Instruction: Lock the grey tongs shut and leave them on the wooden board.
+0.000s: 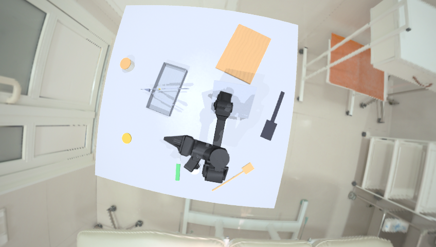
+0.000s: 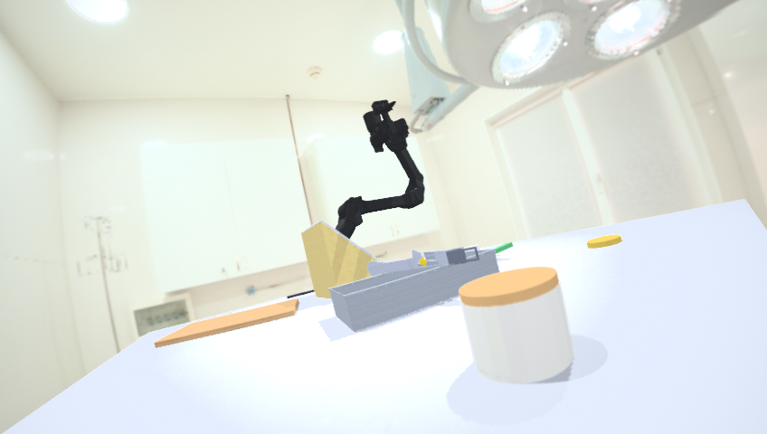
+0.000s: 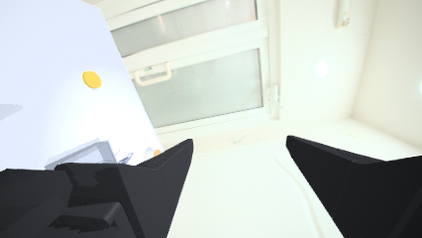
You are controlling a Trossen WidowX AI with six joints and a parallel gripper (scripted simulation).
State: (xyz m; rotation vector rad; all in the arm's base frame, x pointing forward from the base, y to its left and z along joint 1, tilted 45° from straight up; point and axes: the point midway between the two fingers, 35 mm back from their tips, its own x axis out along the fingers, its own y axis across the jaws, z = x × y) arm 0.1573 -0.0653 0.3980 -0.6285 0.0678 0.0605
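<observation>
The grey tongs (image 1: pixel 147 90) (image 2: pixel 456 256) lie across the grey roasting tin (image 1: pixel 176 67) (image 2: pixel 409 301) (image 3: pixel 107 150), arms spread apart. The dark hinge end is over the tin's left side in the top view, and a small yellow part (image 1: pixel 159 89) (image 2: pixel 422 261) shows between the arms. The wooden board (image 1: pixel 244 52) (image 2: pixel 231 322) lies flat at the back right in the top view, with nothing on it. My gripper (image 1: pixel 164 138) (image 3: pixel 238 142) is open and empty, high above the table and away from the tongs. The lock inside the hinge is hidden.
A wedge-shaped block (image 1: pixel 248 95) (image 2: pixel 333 263) stands between tin and board. A lidded white jar (image 1: pixel 125 63) (image 2: pixel 516 333), a yellow disc (image 1: pixel 126 138) (image 2: pixel 603 241) (image 3: pixel 92 79), a green bar (image 1: pixel 177 172), a dark spatula (image 1: pixel 269 129) and a wooden one (image 1: pixel 248 168) lie around.
</observation>
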